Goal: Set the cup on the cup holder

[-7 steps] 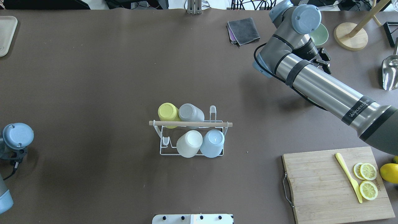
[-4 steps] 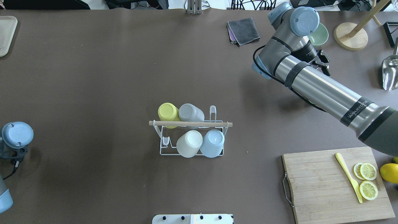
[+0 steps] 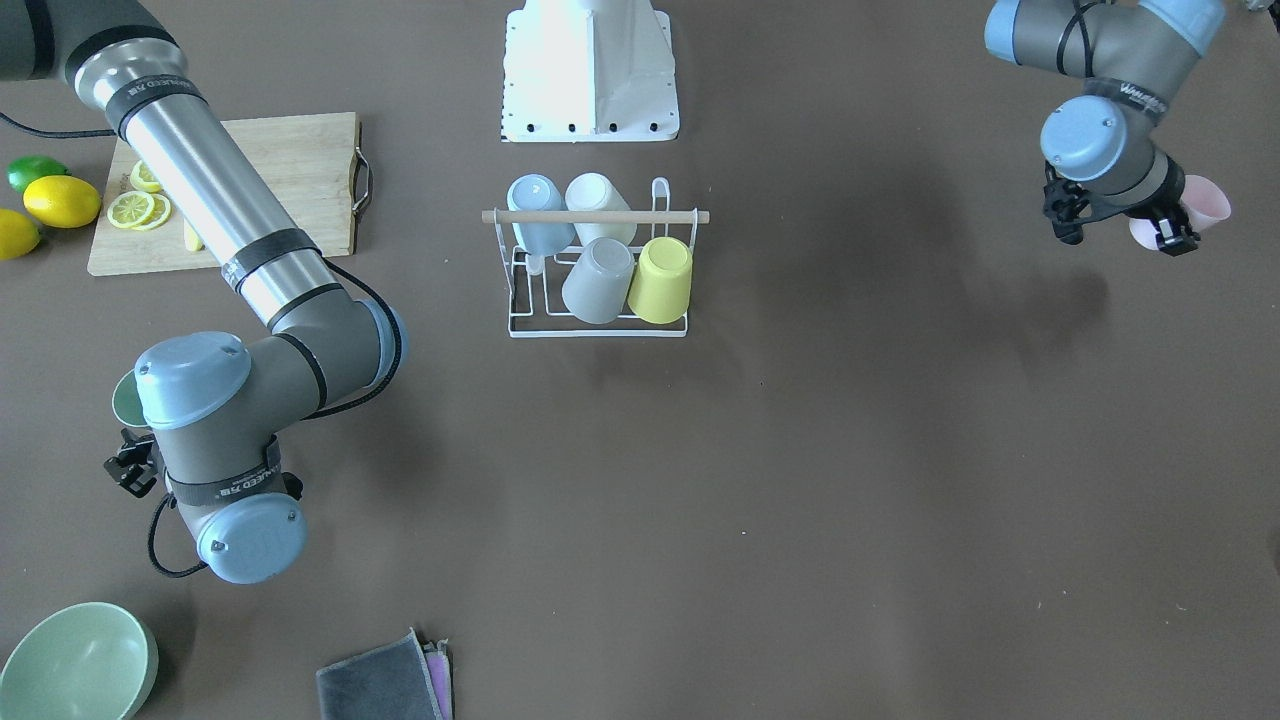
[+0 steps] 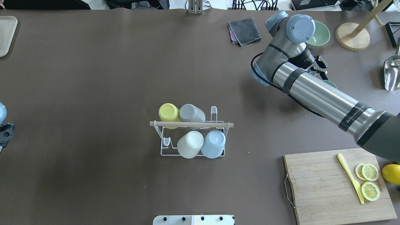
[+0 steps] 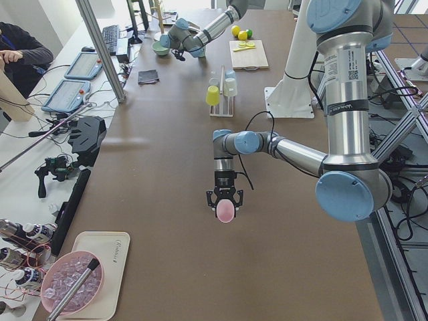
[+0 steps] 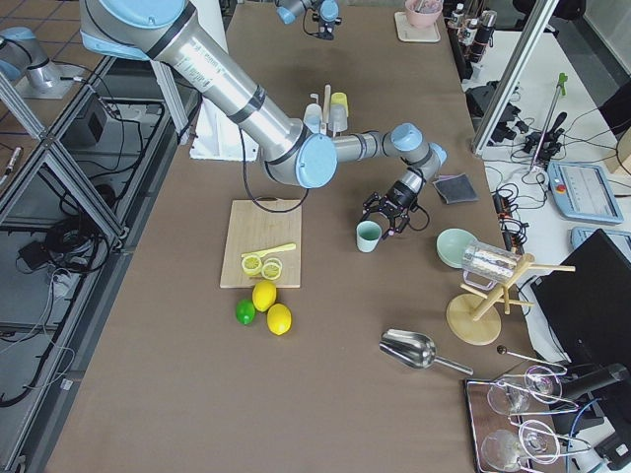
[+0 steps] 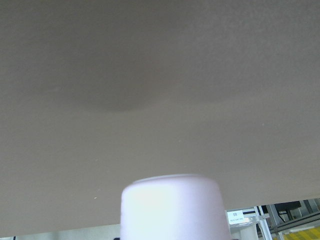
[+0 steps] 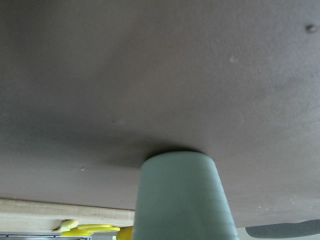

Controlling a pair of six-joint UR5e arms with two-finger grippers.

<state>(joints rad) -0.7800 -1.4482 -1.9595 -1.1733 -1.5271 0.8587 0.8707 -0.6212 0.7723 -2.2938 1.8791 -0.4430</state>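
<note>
The cup holder [image 4: 218,124] is a white wire rack with a wooden rod, at the table's middle; it also shows in the front view [image 3: 690,217]. Several cups sit upside down on its prongs: yellow [image 4: 168,112], grey, white and blue. My left gripper [image 3: 1150,228] is shut on a pink cup [image 3: 1200,205] and holds it above the table at the far left end; the cup shows at the bottom of the left wrist view [image 7: 175,207]. My right gripper [image 6: 385,214] is open at a green cup [image 6: 369,236], whose base is at the table surface [image 8: 182,195].
A green bowl [image 4: 322,32] and a folded grey cloth [image 4: 245,30] lie behind the right arm. A cutting board [image 4: 322,187] with lemon slices and a yellow knife is at the front right. A wooden stand [image 4: 353,36] and a metal scoop [image 4: 392,72] are at the far right.
My left arm has moved left, almost out of the overhead view. My right wrist has swung a little nearer, and the green cup now shows beside the forearm.
</note>
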